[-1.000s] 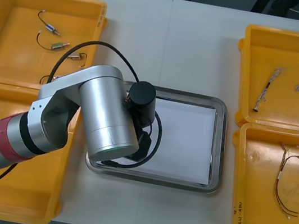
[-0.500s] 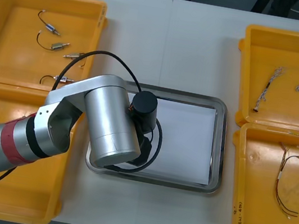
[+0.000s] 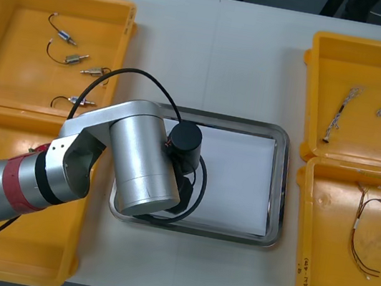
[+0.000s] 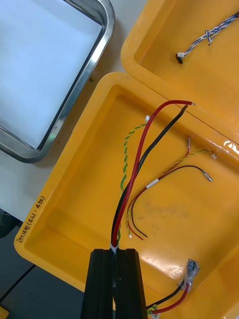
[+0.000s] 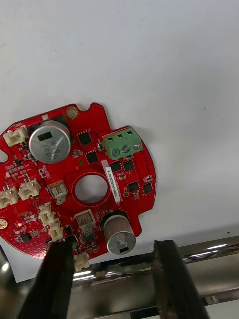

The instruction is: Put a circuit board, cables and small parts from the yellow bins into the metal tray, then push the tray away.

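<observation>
Your left gripper: fingers spread over the round red circuit board in the shiny metal tray — right gripper pinches a red-and-black cable above a yellow bin.

— Where is the left arm?
— It reaches in from the left with the wrist pointing down. The left tool has its fingers spread wide apart.
— And the right tool?
— Its fingers are pressed almost together, pinching a cable.

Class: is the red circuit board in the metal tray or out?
In: the circuit board lies flat on the metal tray, inside its rim, at the open left tool.
</observation>
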